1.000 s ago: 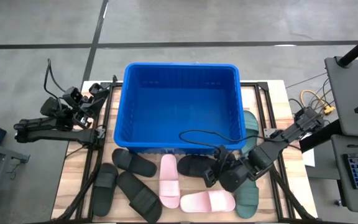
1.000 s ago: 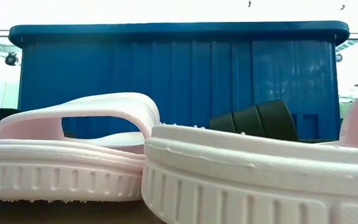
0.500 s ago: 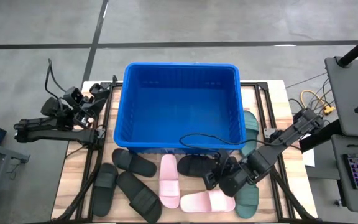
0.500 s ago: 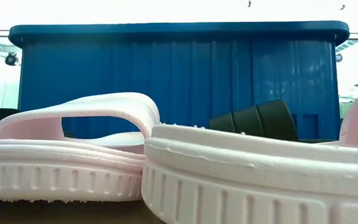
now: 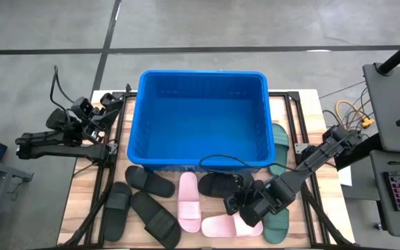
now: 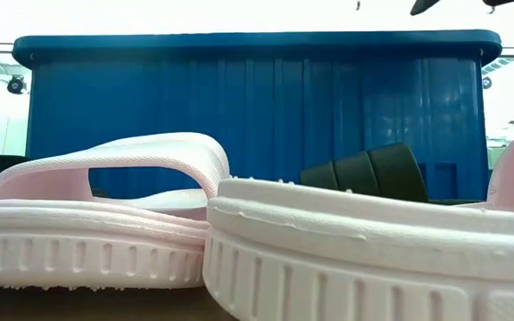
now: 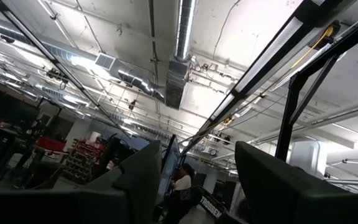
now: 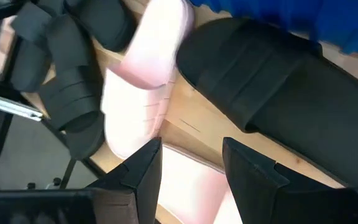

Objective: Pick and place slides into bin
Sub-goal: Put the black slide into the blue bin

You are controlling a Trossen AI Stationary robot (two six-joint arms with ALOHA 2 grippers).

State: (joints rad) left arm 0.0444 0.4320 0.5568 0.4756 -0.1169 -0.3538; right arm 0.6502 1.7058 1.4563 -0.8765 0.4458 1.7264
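Lower right of high view: right gripper [image 5: 236, 205] fingers apart, empty, over black slide [image 5: 219, 185] and pink slide [image 5: 230, 226] | bin [image 5: 201, 75] at center | left gripper [image 5: 110, 104] parked left, fingers apart, empty

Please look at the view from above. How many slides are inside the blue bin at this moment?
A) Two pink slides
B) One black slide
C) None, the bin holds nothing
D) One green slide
C. In the high view the blue bin shows only its bare floor, and the slides, such as the pink slide and a black slide, all lie on the table outside it.
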